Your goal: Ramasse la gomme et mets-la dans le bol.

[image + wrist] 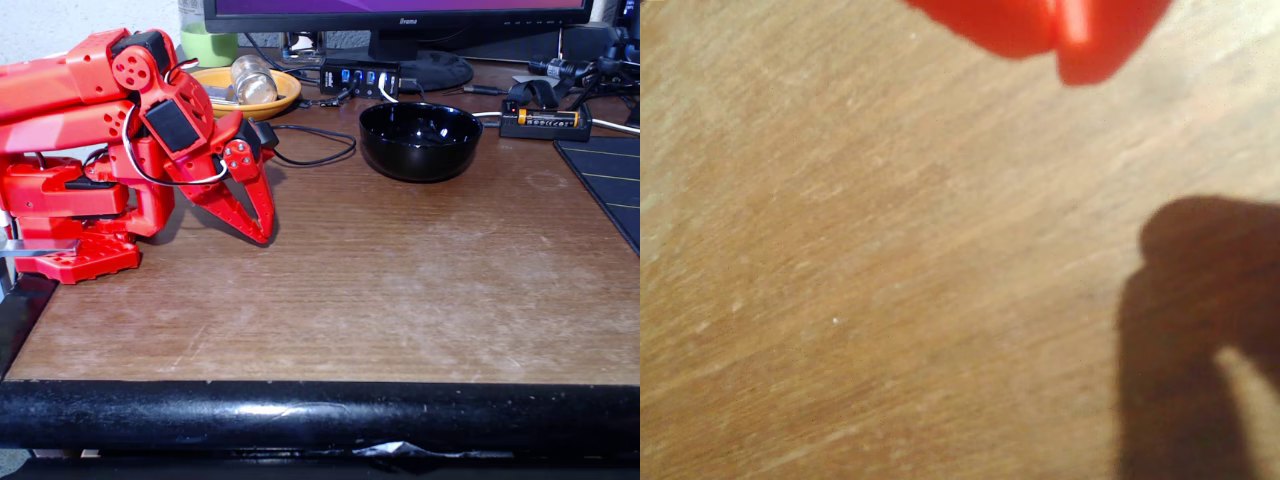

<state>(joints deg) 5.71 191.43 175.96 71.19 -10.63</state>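
While clutter crowds behind — black bowl (420, 140) (orange dish (248, 92) leftward) unobstructed.

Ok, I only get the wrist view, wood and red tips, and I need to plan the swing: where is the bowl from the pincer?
Observer: In the fixed view the black bowl stands farther back on the table, to the right of the pincer, which points down, shut.
Operator: Anything lying between them?
Observer: A black cable loops on the wood between pincer and bowl, toward the back.
Operator: And behind the arm?
Observer: An orange-yellow dish with a clear glass object in it sits there, left of the bowl.
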